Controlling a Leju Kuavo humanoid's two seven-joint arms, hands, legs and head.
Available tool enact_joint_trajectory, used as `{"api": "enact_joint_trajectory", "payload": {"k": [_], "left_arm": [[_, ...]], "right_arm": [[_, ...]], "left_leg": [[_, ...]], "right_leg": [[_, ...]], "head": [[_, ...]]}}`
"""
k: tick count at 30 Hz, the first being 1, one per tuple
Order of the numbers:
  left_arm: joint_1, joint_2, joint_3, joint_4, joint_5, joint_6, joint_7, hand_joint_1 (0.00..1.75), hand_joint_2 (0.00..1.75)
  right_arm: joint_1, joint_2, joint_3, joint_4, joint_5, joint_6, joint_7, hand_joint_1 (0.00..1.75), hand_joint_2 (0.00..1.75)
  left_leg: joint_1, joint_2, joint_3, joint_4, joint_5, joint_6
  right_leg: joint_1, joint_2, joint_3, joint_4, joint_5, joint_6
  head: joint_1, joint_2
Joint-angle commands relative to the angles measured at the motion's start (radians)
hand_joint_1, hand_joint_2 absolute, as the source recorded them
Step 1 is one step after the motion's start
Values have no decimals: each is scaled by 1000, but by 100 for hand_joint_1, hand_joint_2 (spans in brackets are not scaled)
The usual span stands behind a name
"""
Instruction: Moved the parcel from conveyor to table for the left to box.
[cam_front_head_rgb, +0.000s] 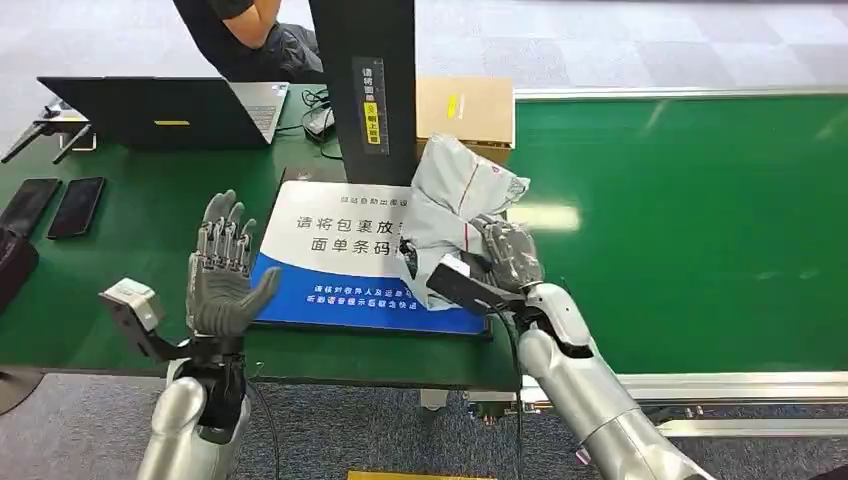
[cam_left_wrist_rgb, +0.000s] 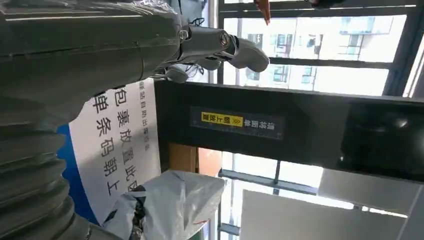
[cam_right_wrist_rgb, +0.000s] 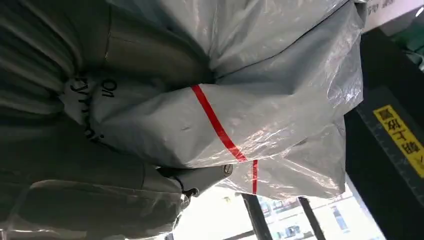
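**Soft parcel held over the scanning mat**

The parcel (cam_front_head_rgb: 455, 215), a crumpled grey plastic mailer with a red stripe, appears light, limp and slick; its folds sag, so a grasp around gathered bulk probably suits it better than one at a loose edge. The right hand (cam_front_head_rgb: 510, 255) has its fingers (cam_front_head_rgb: 500, 240) clenched into the bag's lower folds, holding it above the blue-and-white mat (cam_front_head_rgb: 340, 270) on the counter (cam_front_head_rgb: 130, 200). The left hand (cam_front_head_rgb: 220, 275) stands released, fingers (cam_front_head_rgb: 222, 235) spread upright, just beside the mat and apart from the parcel.

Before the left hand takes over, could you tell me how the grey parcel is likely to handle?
The grey parcel looks floppy: it crumples around the right hand. Its glossy film is probably slippery. It seems light, since one hand lifts it.
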Motion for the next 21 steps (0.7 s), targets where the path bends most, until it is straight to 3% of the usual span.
{"api": "enact_joint_trajectory", "payload": {"k": [1,6,21], "left_arm": [[1,19,-76,6,-28,32,3,0,175],[-40,38,-107,42,-46,46,3,0,175],[-60,44,-105,86,-26,30,3,0,175]], "right_arm": [[-160,48,173,317,137,-22,-9,175,175],[-206,83,208,417,175,-29,-1,175,175],[-275,107,228,466,222,-87,9,175,175]], "left_leg": [[0,2,2,0,0,0],[0,1,2,0,0,-1],[0,1,2,-1,1,-1]], "right_leg": [[0,4,2,-1,0,-1],[0,3,1,0,0,-1],[0,3,1,0,1,-1]], "head": [[0,0],[0,0],[0,0]]}}
